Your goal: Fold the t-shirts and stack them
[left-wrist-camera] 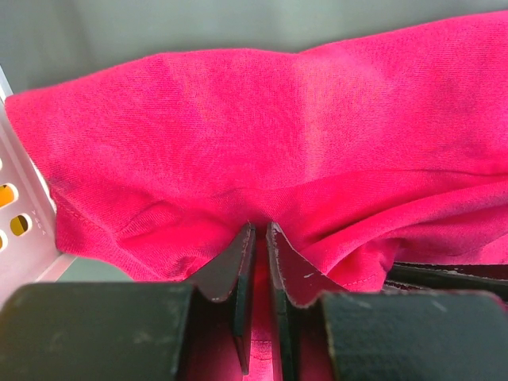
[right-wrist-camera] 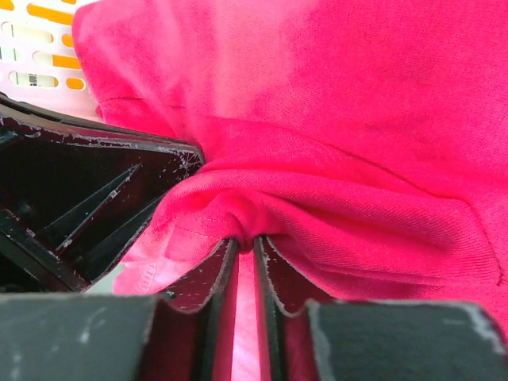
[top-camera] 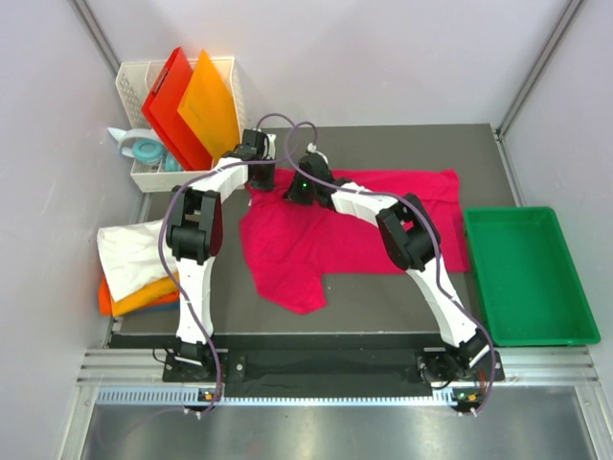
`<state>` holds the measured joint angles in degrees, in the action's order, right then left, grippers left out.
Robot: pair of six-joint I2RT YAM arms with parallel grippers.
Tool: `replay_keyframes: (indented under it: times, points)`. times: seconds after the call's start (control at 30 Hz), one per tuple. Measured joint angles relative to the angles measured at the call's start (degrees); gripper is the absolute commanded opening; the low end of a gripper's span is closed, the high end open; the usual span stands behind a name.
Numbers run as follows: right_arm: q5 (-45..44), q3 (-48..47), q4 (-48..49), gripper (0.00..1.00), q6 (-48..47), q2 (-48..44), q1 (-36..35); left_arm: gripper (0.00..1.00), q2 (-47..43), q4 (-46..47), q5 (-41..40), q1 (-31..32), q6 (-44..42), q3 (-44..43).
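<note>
The pink shirt (top-camera: 354, 225) lay crumpled across the middle of the table (top-camera: 402, 297), mostly flat on its right side. One lobe trailed toward the near edge, and the far-left corner was gathered up close to the basket (top-camera: 132, 88).

I had both tools on that corner. In the left wrist view the left gripper (left-wrist-camera: 258, 232) was almost closed, with a thin pinch of hem between its fingers. In the right wrist view the right gripper (right-wrist-camera: 244, 242) was just as narrow, biting a thicker roll of cloth. The two sat just beside each other, so I judged the shirt would bunch rather than spread when lifted.

The knit looked soft, light and limp. I expected it to sag and drag on the table, and to slip only if the bite was shallow. Seams and hems seemed the surest holds, taken well apart.

At the table's left edge the white shirt (top-camera: 134, 247) lay on the orange shirt (top-camera: 144, 299). The boards (top-camera: 187, 105) stood in the basket, and the tray (top-camera: 527, 278) sat to the right.
</note>
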<state>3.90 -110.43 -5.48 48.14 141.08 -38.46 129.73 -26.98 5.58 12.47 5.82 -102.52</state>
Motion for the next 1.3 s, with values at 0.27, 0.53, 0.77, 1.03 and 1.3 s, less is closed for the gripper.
replay_keyframes:
  times: [0.27,0.53,0.77,1.03,1.3]
  points:
    - [-0.57,2.82,2.69,0.05,0.13,-0.92,-0.07,0.15,0.00,0.02,0.00,0.00,0.00,0.00]
    - [-1.97,8.26,2.01,0.00,-0.24,-5.38,-0.74,0.15,0.00,0.02,0.00,0.00,0.02,0.00]
    - [-2.78,11.23,1.46,0.00,-0.96,-9.22,-1.70,0.15,0.00,0.00,0.00,0.00,0.09,0.00]
    - [-3.17,16.46,1.38,0.00,-1.64,-13.44,-2.91,0.15,0.00,0.00,0.00,0.00,0.07,0.00]
    - [-3.43,26.10,1.44,0.00,-2.10,-17.70,-3.52,0.15,0.02,0.00,0.00,0.00,0.13,-0.02]
